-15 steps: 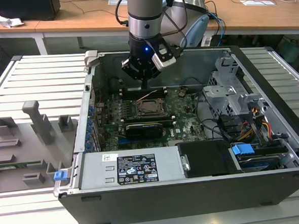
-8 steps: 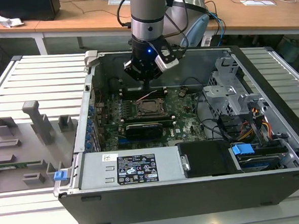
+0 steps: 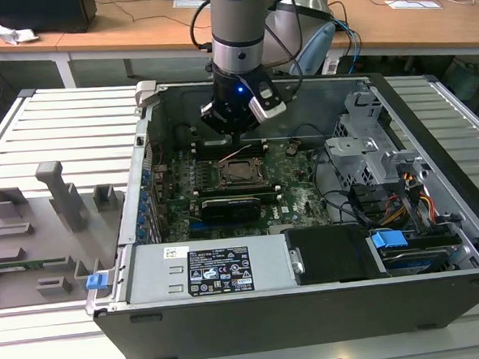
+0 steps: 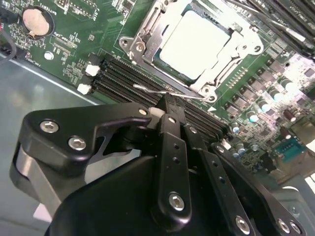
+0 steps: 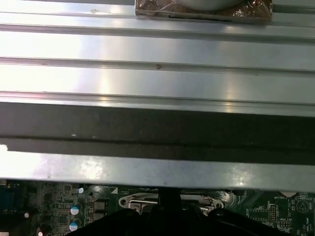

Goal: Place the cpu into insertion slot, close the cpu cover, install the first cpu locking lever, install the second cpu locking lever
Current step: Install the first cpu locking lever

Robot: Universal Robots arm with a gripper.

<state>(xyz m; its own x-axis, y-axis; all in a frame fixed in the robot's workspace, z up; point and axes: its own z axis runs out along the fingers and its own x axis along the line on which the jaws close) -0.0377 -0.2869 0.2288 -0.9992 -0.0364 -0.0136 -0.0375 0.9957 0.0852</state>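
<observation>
So the arm is down inside the open desktop case (image 3: 431, 119), with the gripper (image 3: 235, 129) hovering over the back edge of the motherboard (image 3: 297, 184), just behind the socket. In the second wrist view the cpu (image 4: 197, 42) is already sitting in the insertion slot (image 4: 162, 64), dull silver top facing up, and the cpu cover (image 4: 147, 37) looks folded down around it like a frame, so my read is the chip and cover steps are done. The fingers (image 4: 170, 115) are pinched together with nothing between them, their tip right at a thin wire locking lever (image 4: 167, 92) that runs along the socket's edge next to the black memory slots (image 4: 118, 73). I'd guess the closed tip is being used as a pusher to work that lever, which makes sense since the wire is too skinny to grab. Can't tell if it's actually touching the wire or just above it.

The case lies on its side on a counter (image 3: 66, 133) of ribbed aluminium slats, with grey fixture blocks (image 3: 57, 195) off to the exterior view's left. Behind it there's a wooden desk (image 3: 133, 31) with some papers and cables
</observation>
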